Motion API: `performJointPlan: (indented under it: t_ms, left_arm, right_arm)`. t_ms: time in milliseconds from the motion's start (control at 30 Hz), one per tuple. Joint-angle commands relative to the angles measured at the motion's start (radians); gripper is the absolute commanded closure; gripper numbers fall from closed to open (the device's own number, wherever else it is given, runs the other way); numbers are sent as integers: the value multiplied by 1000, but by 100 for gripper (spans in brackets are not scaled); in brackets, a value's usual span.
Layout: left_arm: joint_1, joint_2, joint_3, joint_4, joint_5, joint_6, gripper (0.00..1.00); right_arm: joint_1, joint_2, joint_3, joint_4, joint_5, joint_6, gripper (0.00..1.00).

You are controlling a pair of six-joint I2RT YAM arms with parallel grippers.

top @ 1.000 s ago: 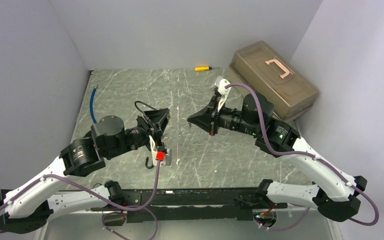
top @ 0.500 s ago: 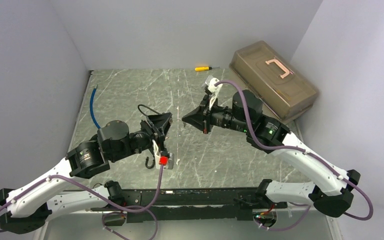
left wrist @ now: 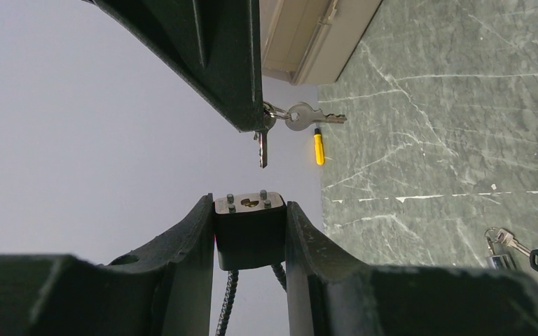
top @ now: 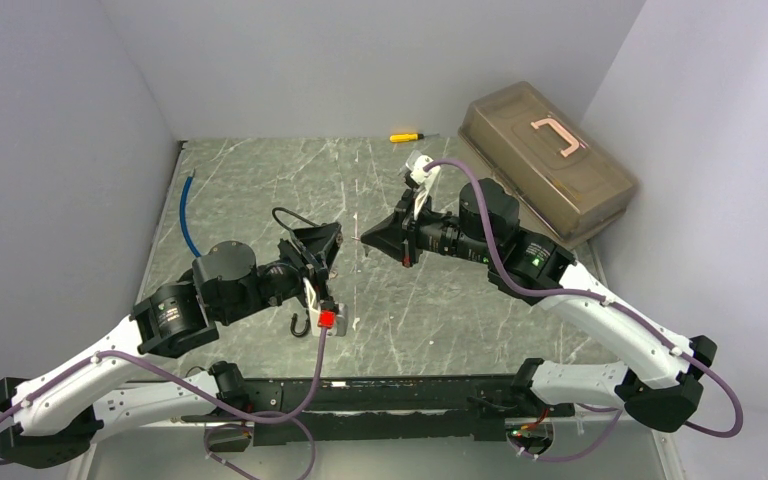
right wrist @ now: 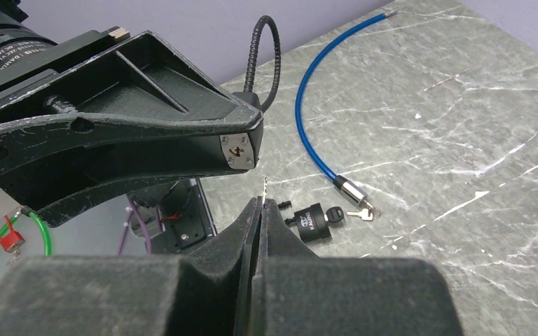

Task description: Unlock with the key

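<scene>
My left gripper [left wrist: 250,210] is shut on a small black padlock [left wrist: 250,234] and holds it off the table. The lock's metal keyhole face [right wrist: 237,150] points at the right gripper, and its black cable shackle [right wrist: 270,42] loops behind. My right gripper [right wrist: 260,204] is shut on a key [right wrist: 264,187] whose thin blade sticks out past the tips. In the left wrist view the key [left wrist: 262,148] hangs just above the keyhole, with a small gap between them. A spare key [left wrist: 309,116] dangles from its ring. In the top view the left gripper [top: 325,245] and right gripper [top: 368,238] face each other mid-table.
A blue cable lock [right wrist: 308,126] with a round black lock body [right wrist: 313,220] and keys lies on the marble table [top: 260,180]. A yellow screwdriver [top: 405,136] lies at the back. A brown toolbox [top: 545,160] stands at the back right.
The right gripper has moved left with the key, closing on the padlock. The left gripper has barely moved. Both grips are unchanged.
</scene>
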Motion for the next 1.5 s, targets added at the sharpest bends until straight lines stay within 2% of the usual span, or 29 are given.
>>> performJointPlan:
  t_ms: [0,467,1467]
  left_arm:
    - [-4,-2,18,69,-25,13,100]
    - [-5,-2,34,61,-25,7,100]
    - [-5,-8,49,76,-5,2,100]
  right_arm:
    - [10,-18,52,63,-24,4,100]
    - [73,-7,78,67,28,-24,100]
    - [77,34,81,70,48,-35,100]
